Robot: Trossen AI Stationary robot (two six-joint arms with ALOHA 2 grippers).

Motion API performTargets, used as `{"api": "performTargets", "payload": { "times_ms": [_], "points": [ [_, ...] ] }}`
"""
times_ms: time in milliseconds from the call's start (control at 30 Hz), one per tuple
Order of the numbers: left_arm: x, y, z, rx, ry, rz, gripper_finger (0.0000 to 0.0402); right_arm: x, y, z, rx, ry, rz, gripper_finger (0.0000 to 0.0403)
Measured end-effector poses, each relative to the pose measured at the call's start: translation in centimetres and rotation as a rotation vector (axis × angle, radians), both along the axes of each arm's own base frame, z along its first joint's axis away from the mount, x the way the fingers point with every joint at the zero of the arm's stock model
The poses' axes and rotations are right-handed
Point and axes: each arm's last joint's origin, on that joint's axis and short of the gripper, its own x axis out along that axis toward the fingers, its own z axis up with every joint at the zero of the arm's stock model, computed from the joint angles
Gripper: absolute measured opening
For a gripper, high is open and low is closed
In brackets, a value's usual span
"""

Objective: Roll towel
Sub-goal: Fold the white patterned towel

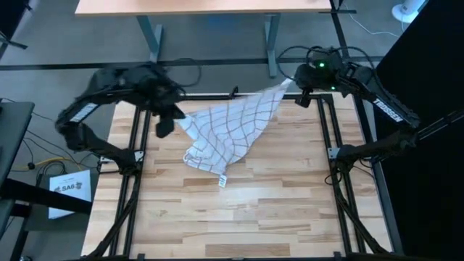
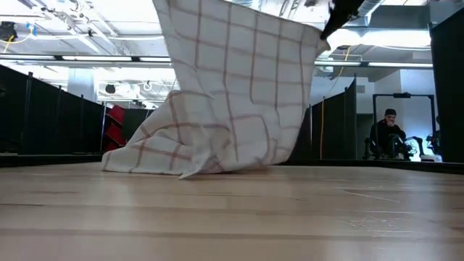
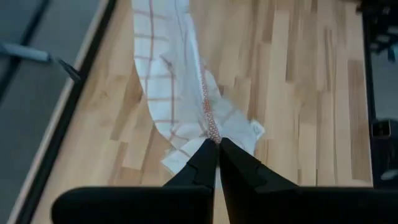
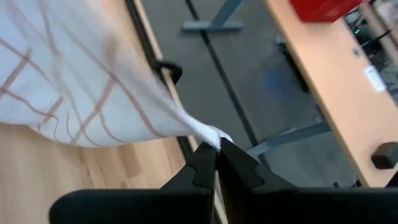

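Note:
The white towel (image 1: 230, 130) with reddish-brown check lines is held up between my two grippers over the far part of the wooden table. Its lower part (image 2: 190, 156) rests bunched on the table, with the small white tag (image 1: 222, 180) at its near end. My left gripper (image 1: 168, 116) is shut on the towel's left end. My right gripper (image 1: 293, 88) is shut on its far right corner, above the table's far edge. My left gripper pinches an edge of the towel (image 3: 212, 135) between its two fingertips. The cloth runs down from the fingers in a narrow gathered band to the table. My right gripper pinches the towel's corner (image 4: 211, 137) between its two fingertips. The cloth spreads out from the corner, drawn taut, lifted clear of the table.
Black frame rails (image 1: 138, 145) run along the table's left and right sides and far edge. A desk (image 1: 217, 7) stands beyond the far edge. A person (image 2: 388, 134) sits far off in the room. Bare wood lies toward the near edge (image 1: 232, 225).

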Motion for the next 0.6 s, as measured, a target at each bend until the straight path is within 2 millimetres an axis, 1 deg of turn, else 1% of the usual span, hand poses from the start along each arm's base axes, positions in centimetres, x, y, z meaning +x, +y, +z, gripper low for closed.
{"api": "performTargets", "payload": {
  "times_ms": [100, 233, 400, 600],
  "points": [
    [-1.3, -0.3, 1.1, 0.039, -0.088, 0.011, 0.0, -0.4, 0.4, 1.7, -0.025, -0.064, -0.006, 0.0],
    [-2.5, -0.3, 2.3, 0.097, -0.2, 0.02, 0.0, -0.8, 0.8, 3.9, -0.041, -0.18, 0.019, 0.0],
    [-3.0, 0.0, 3.7, 0.194, -0.329, 0.014, 0.0, -1.2, 1.3, 5.9, -0.055, -0.305, 0.043, 0.0],
    [-3.4, 0.6, 4.8, 0.281, -0.407, 0.035, 0.0, -1.8, 1.8, 7.7, -0.082, -0.391, 0.059, 0.0]
  ]
}}
